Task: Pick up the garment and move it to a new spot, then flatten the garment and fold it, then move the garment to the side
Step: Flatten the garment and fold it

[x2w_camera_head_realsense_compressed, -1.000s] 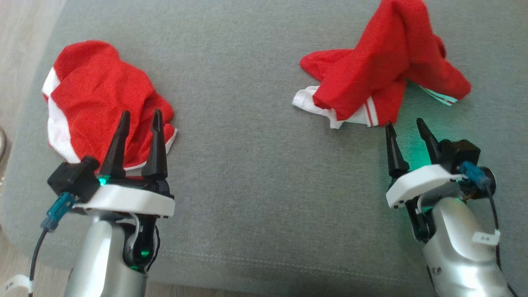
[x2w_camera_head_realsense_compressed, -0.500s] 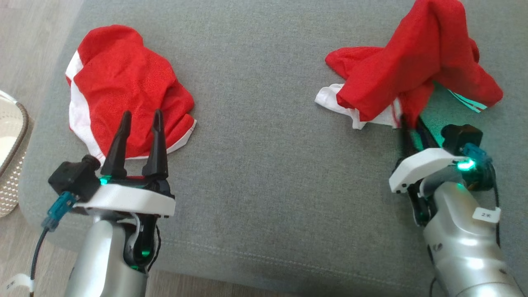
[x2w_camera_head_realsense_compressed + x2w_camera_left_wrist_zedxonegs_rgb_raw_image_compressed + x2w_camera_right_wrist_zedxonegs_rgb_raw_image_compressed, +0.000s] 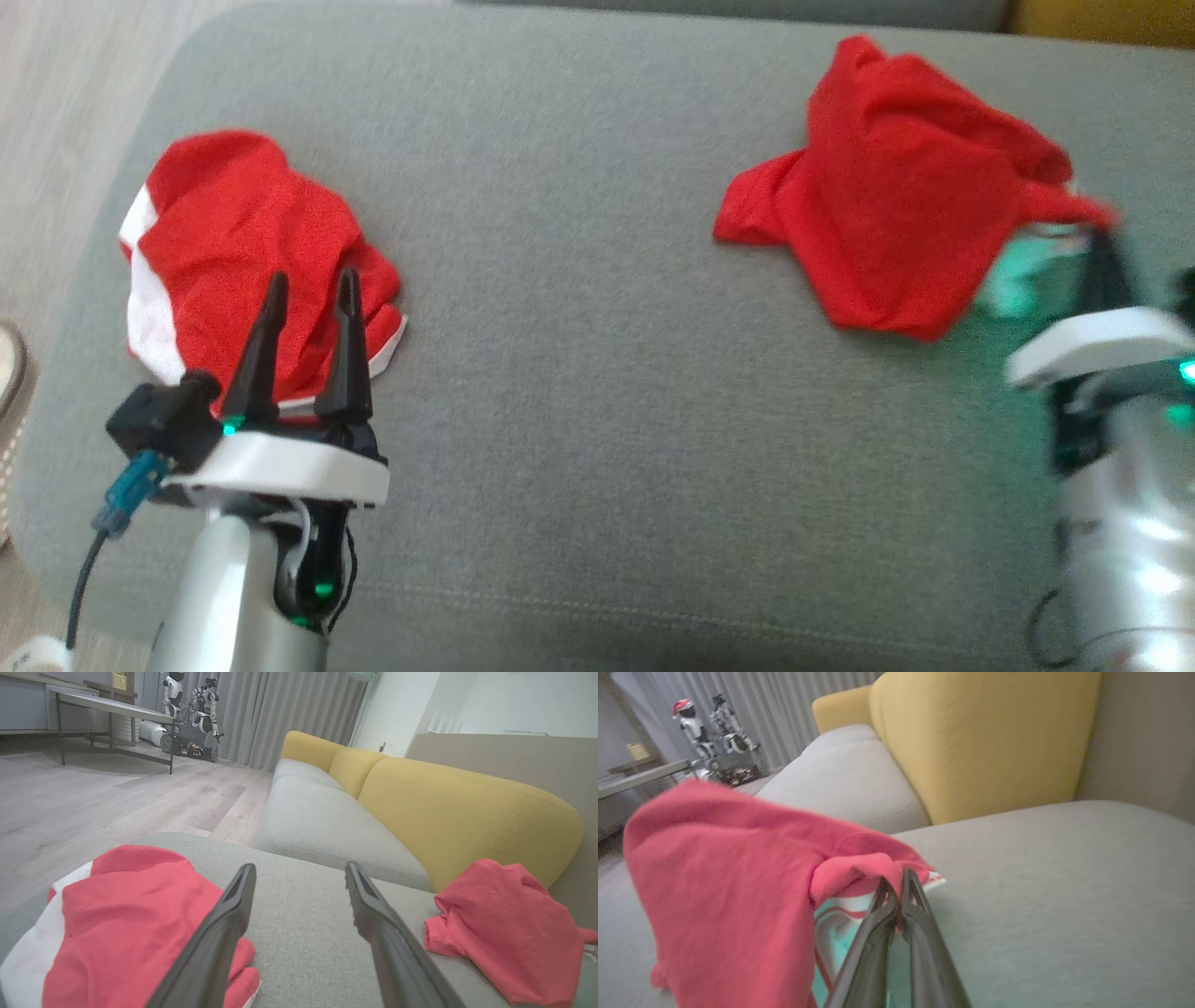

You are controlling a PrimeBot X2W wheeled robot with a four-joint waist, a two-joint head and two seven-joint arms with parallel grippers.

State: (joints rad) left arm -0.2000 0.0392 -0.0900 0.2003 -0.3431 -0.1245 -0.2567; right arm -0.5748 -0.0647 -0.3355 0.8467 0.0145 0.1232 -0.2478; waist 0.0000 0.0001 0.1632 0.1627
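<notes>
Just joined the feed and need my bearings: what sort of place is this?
Probably a living room used for robot testing: grey sofa with yellow backrests, wood floor, long curtains, other robots parked nearby.

Grey fabric sofa seat [image 3: 597,373] with a yellow padded backrest [image 3: 458,812].
Pale wooden floor [image 3: 93,807] lies beside it; small white robot figures [image 3: 187,700] stand before grey pleated curtains [image 3: 289,714].

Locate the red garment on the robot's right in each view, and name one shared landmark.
Head view: right garment upper right.
Left wrist view: right garment lower right.
Right wrist view: right garment left and centre, right claw shut on its edge.
Shared landmark: yellow backrest behind it.
</notes>
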